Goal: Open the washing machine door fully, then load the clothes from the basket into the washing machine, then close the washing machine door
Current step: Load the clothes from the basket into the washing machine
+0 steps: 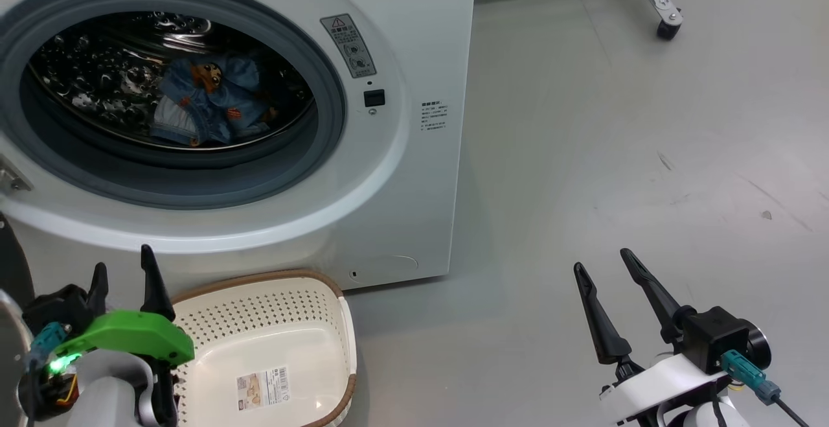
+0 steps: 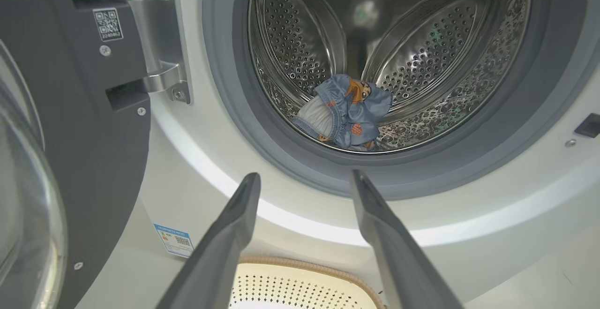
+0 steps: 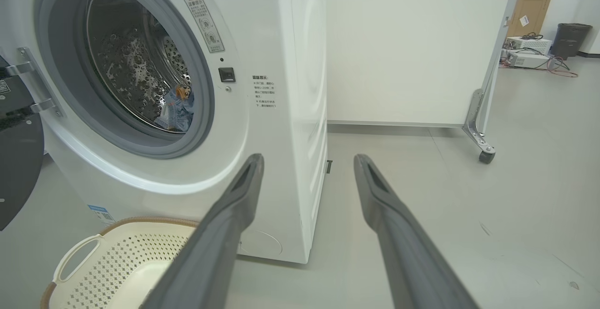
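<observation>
The left gripper [image 1: 122,260] has its two fingers spread wide with nothing between them. It hovers over the near left edge of the basket [image 1: 259,278] and points up at the drum [image 2: 422,41]. The right gripper [image 1: 602,260] is likewise spread wide and empty, out over bare floor [image 1: 615,155] well to the right of the washing machine [image 1: 414,174]. Neither touches anything.

The basket stands on the floor against the foot of the machine's front. Its visible part holds a paper label [image 1: 262,388] and no cloth, though the left arm hides one corner. The clothes [image 2: 349,112] lie bunched at the bottom of the drum, behind the grey rubber ring [image 1: 194,184].

The washing machine door [image 2: 93,135] hangs swung out on its hinge at the machine's left edge. Opening and loading look done, so closing the door is what is left.
</observation>
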